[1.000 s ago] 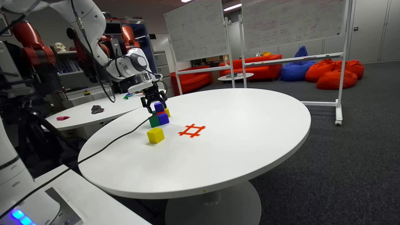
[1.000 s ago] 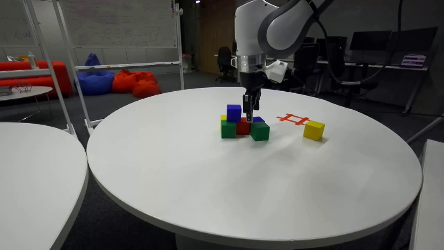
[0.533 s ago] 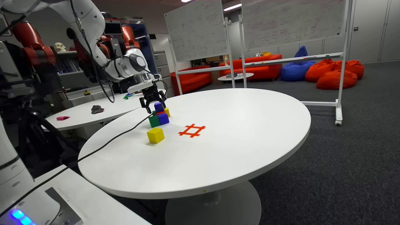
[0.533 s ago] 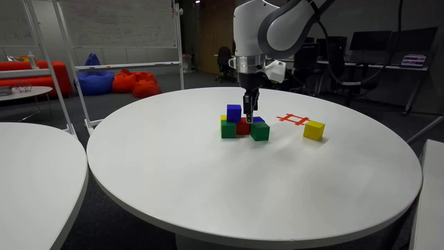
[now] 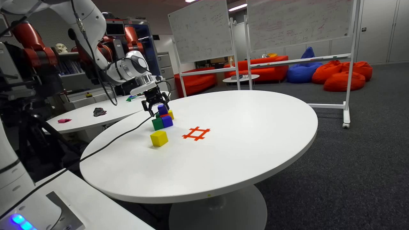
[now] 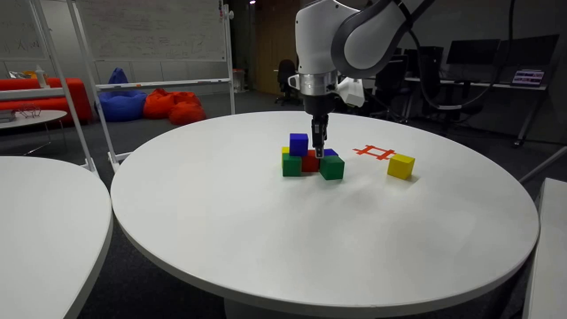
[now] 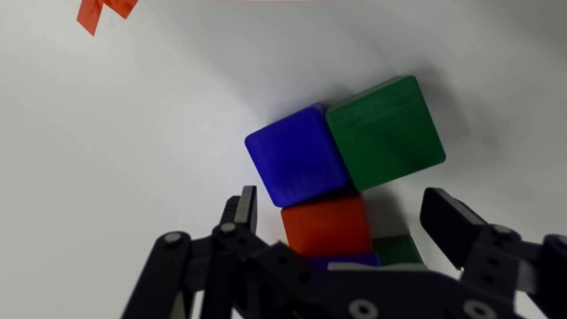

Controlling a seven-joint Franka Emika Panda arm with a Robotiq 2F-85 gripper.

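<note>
Wrist view shows the gripper (image 7: pixel 342 206) spread wide, holding nothing, the red block (image 7: pixel 328 226) seen between its jaws. Alignment appears the current step; the next move likely calls for side clearance. Counted: one red, two green blocks (image 6: pixel 332 168), two blue blocks (image 6: pixel 298 144) nearby; two yellow blocks (image 6: pixel 401 166), one well apart.

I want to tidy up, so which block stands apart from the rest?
The yellow block near the red tape outline: it sits alone on the white table, while the other blocks, a second yellow one among them, are clustered together.
</note>
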